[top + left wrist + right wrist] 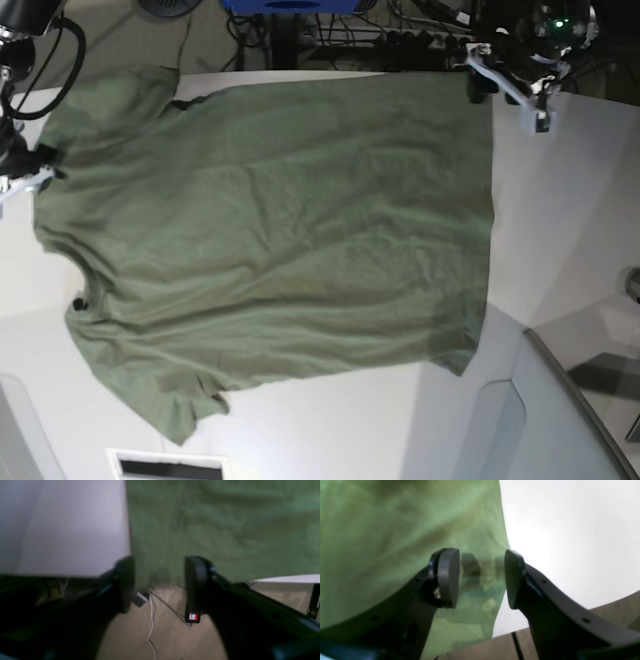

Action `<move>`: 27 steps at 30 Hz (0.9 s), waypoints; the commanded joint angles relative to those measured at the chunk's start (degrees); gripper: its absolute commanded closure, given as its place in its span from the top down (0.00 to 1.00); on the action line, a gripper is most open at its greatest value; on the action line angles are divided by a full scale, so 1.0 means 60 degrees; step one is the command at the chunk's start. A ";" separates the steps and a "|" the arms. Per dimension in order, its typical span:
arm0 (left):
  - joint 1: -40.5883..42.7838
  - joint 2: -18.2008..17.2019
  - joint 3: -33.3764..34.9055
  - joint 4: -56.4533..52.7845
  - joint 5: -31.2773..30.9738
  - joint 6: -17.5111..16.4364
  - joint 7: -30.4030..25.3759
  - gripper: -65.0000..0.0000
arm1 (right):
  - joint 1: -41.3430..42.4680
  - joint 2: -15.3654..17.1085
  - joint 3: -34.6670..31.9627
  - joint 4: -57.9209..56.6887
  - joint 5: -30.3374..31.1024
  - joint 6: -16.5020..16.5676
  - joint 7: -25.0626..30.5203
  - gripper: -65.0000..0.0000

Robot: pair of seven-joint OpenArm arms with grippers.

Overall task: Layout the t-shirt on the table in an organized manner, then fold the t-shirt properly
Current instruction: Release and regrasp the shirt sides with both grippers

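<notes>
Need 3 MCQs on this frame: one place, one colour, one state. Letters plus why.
1. Where does the olive-green short-sleeved cotton t-shirt lie?
A. Spread flat on the white smooth table
B. Bunched in a heap on the floor
C. Hanging in the air between both arms

2. What colour is the cloth?
A. Bright red
B. Navy blue
C. Olive green

3. How do the left gripper's jaws stand?
A. Clamped on a sleeve
B. Open, with nothing between them
C. Shut tight, pads touching

Answers:
1 A: the base view shows the shirt laid out across the tabletop, wrinkled but unfolded.
2 C: all three views show the same green fabric.
3 B: the left wrist view shows a clear gap between the pads, with only the shirt edge and floor beyond it.
</notes>
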 commanded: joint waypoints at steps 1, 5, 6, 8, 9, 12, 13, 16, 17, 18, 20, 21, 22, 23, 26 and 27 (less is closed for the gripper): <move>0.0192 -0.0092 -0.0310 0.0162 -0.0005 0.0020 -0.0082 0.54 | 0.0073 0.0173 0.0056 0.0293 0.0047 0.0038 0.0138 0.43; 0.0236 -0.0107 -0.1380 0.0176 -0.0049 0.0020 -0.0082 0.54 | 0.0176 0.0217 0.0027 0.0571 0.0047 0.0097 0.0196 0.43; 0.0031 -0.0107 -0.1527 0.0191 -0.0123 0.0020 -0.0096 0.54 | 0.0308 0.0231 -0.0105 0.0586 0.0047 0.0316 0.0196 0.42; -0.0555 -0.0121 -0.1512 0.0352 -0.0489 0.0020 -0.0096 0.53 | 0.0586 0.0393 -0.0677 0.0498 0.0047 0.1020 0.0196 0.42; -0.0834 -0.0121 -0.1497 0.0367 -0.0621 0.0006 -0.0096 0.51 | 0.0718 0.0466 -0.0940 0.0425 0.0047 0.1269 0.0196 0.42; -0.2431 -0.0121 -0.0750 0.0147 -0.0679 -0.0009 -0.0096 0.09 | 0.1406 0.0510 -0.1937 -0.0205 0.0047 0.1577 0.0211 0.34; -0.2973 -0.0121 -0.0428 -0.0117 -0.0518 -0.0009 -0.0096 0.00 | 0.1670 0.0510 -0.2156 -0.0484 0.0032 0.1577 0.0226 0.26; -0.4614 -0.0077 0.0657 -0.1260 0.0302 -0.0009 -0.0096 0.00 | 0.2623 0.0524 -0.2655 -0.1421 0.0032 0.1577 0.0475 0.00; -0.5127 -0.0048 0.1067 -0.1758 0.0639 -0.0009 -0.0096 0.00 | 0.2974 0.0524 -0.2801 -0.1832 0.0032 0.1577 0.0621 0.00; -0.5566 -0.0033 0.1418 -0.2241 0.0947 -0.0009 -0.0096 0.00 | 0.3297 0.0539 -0.2962 -0.2256 0.0032 0.1577 0.0812 0.01; -0.6255 0.0113 0.1814 -0.3076 0.1474 -0.0009 -0.0126 0.00 | 0.3912 0.0686 -0.3285 -0.3048 0.0032 0.1577 0.1222 0.02; -0.6563 0.0230 0.1858 -0.3487 0.1709 -0.0009 -0.0140 0.00 | 0.4249 0.0759 -0.3548 -0.3531 0.0032 0.1591 0.1486 0.02; -0.6826 0.0348 0.1858 -0.3809 0.1929 -0.0009 -0.0140 0.00 | 0.4557 0.0788 -0.3841 -0.4015 0.0032 0.1606 0.1764 0.02; -0.7031 0.0406 0.1858 -0.4117 0.2148 -0.0009 -0.0155 0.00 | 0.4864 0.0832 -0.4120 -0.4484 0.0032 0.1606 0.2057 0.02; -0.7515 0.0479 0.1917 -0.4893 0.2647 -0.0009 -0.0199 0.00 | 0.5699 0.1037 -0.4838 -0.6066 0.0032 0.1621 0.2951 0.02; -0.7632 0.0494 0.1931 -0.5128 0.2691 -0.0009 -0.0331 0.00 | 0.5949 0.1037 -0.5043 -0.6593 0.0032 0.1621 0.3259 0.02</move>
